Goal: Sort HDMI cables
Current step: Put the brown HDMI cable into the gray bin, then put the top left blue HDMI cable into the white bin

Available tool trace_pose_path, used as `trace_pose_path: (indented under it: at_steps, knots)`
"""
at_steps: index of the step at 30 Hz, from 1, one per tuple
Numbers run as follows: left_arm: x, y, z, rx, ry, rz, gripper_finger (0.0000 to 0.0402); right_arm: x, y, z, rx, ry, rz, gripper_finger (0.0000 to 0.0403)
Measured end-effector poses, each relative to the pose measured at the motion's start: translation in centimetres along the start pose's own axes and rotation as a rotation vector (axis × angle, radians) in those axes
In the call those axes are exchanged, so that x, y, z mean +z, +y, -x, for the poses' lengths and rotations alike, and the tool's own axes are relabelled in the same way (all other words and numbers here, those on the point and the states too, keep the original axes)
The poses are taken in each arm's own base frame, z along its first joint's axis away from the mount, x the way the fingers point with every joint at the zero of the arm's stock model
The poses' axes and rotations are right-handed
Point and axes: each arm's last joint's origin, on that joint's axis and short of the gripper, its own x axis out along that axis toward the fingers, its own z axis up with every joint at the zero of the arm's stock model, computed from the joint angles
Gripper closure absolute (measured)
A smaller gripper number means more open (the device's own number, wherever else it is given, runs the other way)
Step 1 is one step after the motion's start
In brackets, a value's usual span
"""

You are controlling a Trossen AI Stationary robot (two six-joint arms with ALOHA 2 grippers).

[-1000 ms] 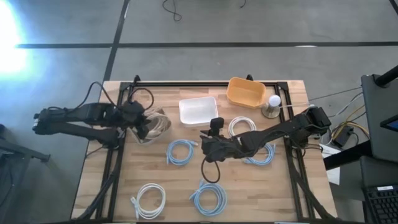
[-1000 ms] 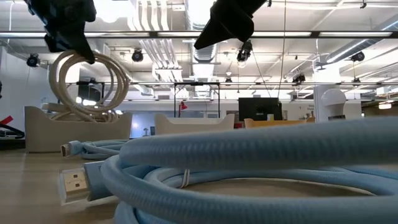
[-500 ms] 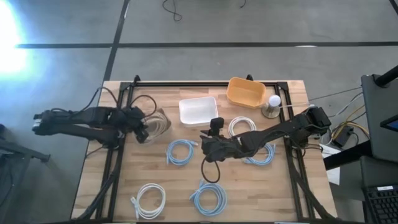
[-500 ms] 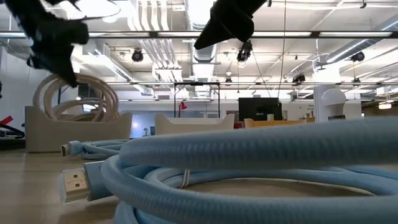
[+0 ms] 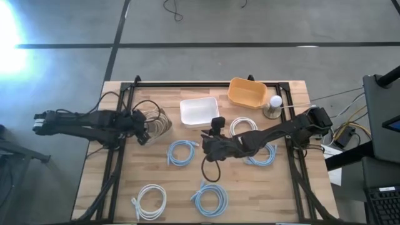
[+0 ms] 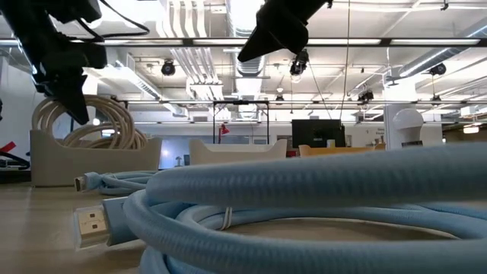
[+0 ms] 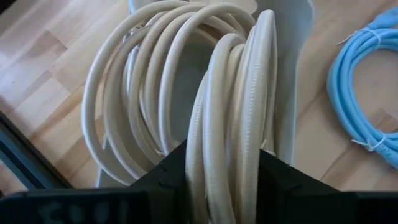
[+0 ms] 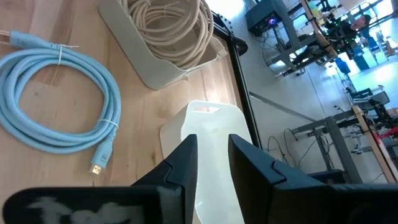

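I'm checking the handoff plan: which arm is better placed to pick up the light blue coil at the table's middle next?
The right. Its gripper hangs empty beside the blue coil. The left gripper is busy, letting go of a beige coil in the grey bin.

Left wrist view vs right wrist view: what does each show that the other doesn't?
Only the left wrist view: the left hand letting go of a beige cable coil in the grey bin.

Only the right wrist view: the white bin past the right hand, which is open and empty, and the room beyond the table.

Both: the grey bin with beige coils in it, and a light blue coil on the wood beside it.
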Motion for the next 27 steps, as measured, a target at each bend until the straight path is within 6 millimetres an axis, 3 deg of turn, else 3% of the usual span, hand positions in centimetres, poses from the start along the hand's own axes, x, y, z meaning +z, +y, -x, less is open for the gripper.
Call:
trace_pose_path:
  at_steps: [8, 18, 22, 27]
  knots:
    - [0.9, 0.4, 2.0, 0.058, -0.014, -0.021, 0.0236, -0.1, -0.1, -0.5, 0.136, -0.023, -0.01, 0.03]
    - [3.3, 1.3, 6.2, 0.217, -0.216, -0.038, 0.0232, -0.1, -0.1, -0.6, 0.162, -0.027, -0.024, 0.0273]
    - [4.1, 0.8, 6.4, 0.171, -0.271, -0.012, 0.0231, 0.0, 0.0, -0.5, 0.202, -0.036, -0.037, 0.0257]
    - [4.9, -0.9, 5.0, -0.005, -0.291, -0.096, 0.0231, 0.0, 0.1, -0.5, 0.249, -0.041, -0.077, 0.024]
